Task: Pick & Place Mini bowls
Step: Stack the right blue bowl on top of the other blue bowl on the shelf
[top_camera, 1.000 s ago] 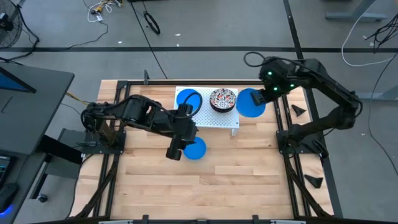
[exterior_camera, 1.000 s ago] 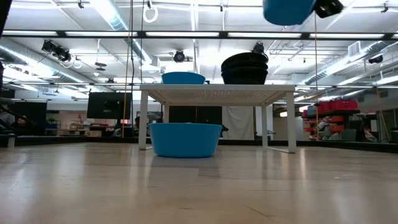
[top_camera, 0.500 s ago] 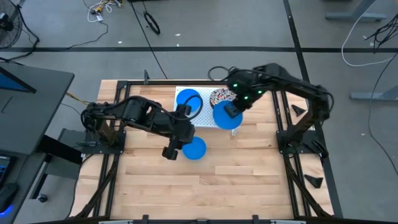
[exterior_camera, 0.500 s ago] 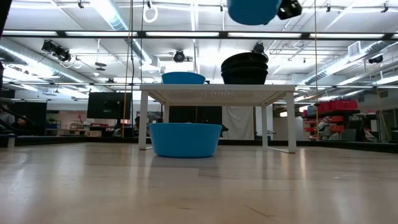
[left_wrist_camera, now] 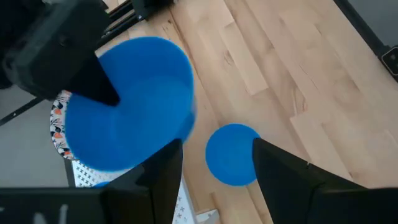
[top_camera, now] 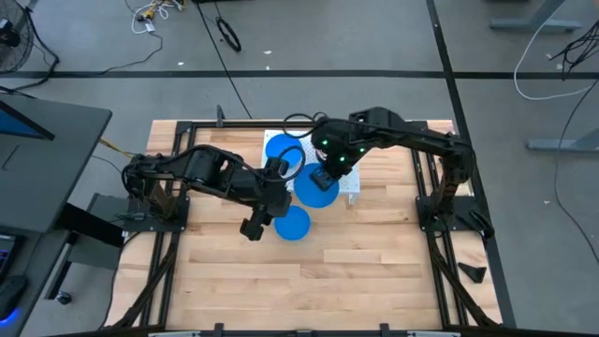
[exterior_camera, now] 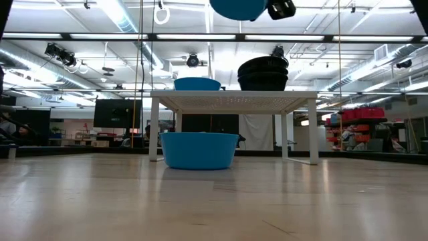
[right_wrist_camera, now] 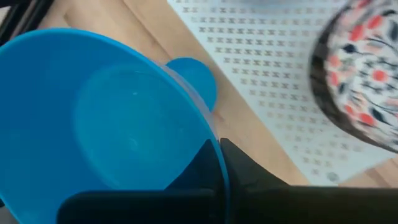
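Observation:
My right gripper [right_wrist_camera: 219, 163] is shut on a plain blue mini bowl [top_camera: 316, 187], carried high above the near edge of the white perforated rack [top_camera: 348, 183]. A second blue bowl [top_camera: 284, 150] stands on the rack's left part. A third blue bowl [top_camera: 293, 224] rests on its base on the table, just in front of the rack. A red-and-dark patterned bowl [right_wrist_camera: 367, 81] sits on the rack's right part; in the high view my right arm hides it. My left gripper [top_camera: 255, 225] hangs open, left of and above the table bowl [left_wrist_camera: 233, 154]. My right gripper pinches the blue bowl's rim [right_wrist_camera: 211, 146], one finger inside the bowl [right_wrist_camera: 198, 171] and one outside [right_wrist_camera: 255, 177]. The fingers slant down onto the rim. The bowl is lifted clear, mouth up [exterior_camera: 237, 8], high over the rack and table.
In the low view, dark stacked bowls [exterior_camera: 263, 73] show on the rack's right part, on the rack's top [exterior_camera: 234, 100]. Black frame rails [top_camera: 426, 225] border the wooden table on both sides. Bare wood [top_camera: 309, 281] lies toward the near edge.
My right gripper has carried the blue bowl from beyond the rack's right end toward the table's left, across the rack, to above its near edge close to my left gripper. The bowl stays lifted, mouth up.

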Controlling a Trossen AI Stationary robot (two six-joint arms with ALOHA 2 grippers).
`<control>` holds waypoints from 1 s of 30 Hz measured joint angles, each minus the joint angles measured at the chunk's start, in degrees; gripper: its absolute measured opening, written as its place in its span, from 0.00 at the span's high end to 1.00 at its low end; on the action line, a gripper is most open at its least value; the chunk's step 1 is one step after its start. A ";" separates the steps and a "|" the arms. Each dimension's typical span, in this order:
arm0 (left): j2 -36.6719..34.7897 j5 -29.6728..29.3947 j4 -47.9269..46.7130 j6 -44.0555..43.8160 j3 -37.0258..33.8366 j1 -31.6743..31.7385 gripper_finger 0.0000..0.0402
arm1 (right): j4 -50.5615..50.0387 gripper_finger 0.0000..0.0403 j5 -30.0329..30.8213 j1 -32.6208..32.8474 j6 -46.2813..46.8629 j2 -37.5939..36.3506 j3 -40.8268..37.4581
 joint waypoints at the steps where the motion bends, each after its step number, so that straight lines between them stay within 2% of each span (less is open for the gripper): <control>1: 0.00 0.01 0.00 -0.01 0.00 0.00 0.50 | 0.57 1.00 -0.16 0.22 0.18 0.17 -0.01; 10: 0.00 0.07 -0.01 0.15 0.00 0.00 0.50 | 7.04 1.00 -2.98 2.41 2.01 0.62 0.00; 15: 0.00 3.77 -0.32 0.14 0.01 0.00 0.50 | 6.99 1.00 -3.50 3.02 2.55 0.61 0.00; 22: -0.09 4.92 -0.09 -0.04 0.09 -0.61 0.50 | 8.06 1.00 -9.69 4.02 1.48 0.65 -0.07; 30: -0.19 9.26 1.88 0.16 0.19 -0.83 0.50 | 10.22 1.00 -18.11 4.03 -0.64 0.72 -0.13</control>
